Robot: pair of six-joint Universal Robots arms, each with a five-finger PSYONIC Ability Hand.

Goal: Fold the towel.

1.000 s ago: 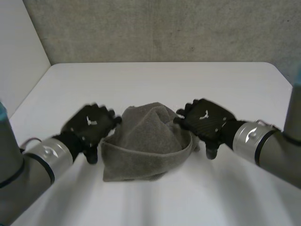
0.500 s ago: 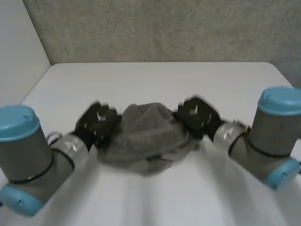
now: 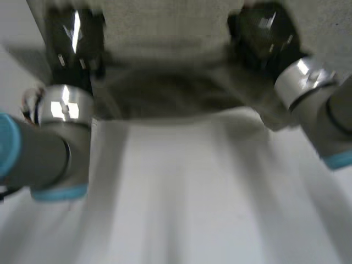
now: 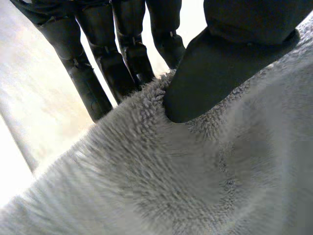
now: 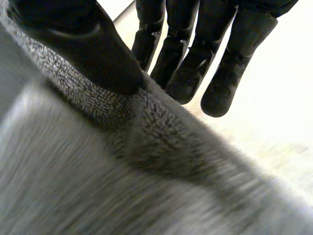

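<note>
Left hand [image 3: 74, 38] at ten o'clock and right hand [image 3: 264, 32] at two each pinch the towel's [image 3: 165, 94] upper edge between thumb and fingers, slung at twelve over the table [image 3: 181, 192]; soft, light and limp, it likely handles best gripped near its corners.

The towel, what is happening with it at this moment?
The robot holds a grey towel with both hands, raised over the white table. The left hand pinches the towel's edge between thumb and fingers at one side, and the right hand does the same at the other side. The towel spans between them.
</note>
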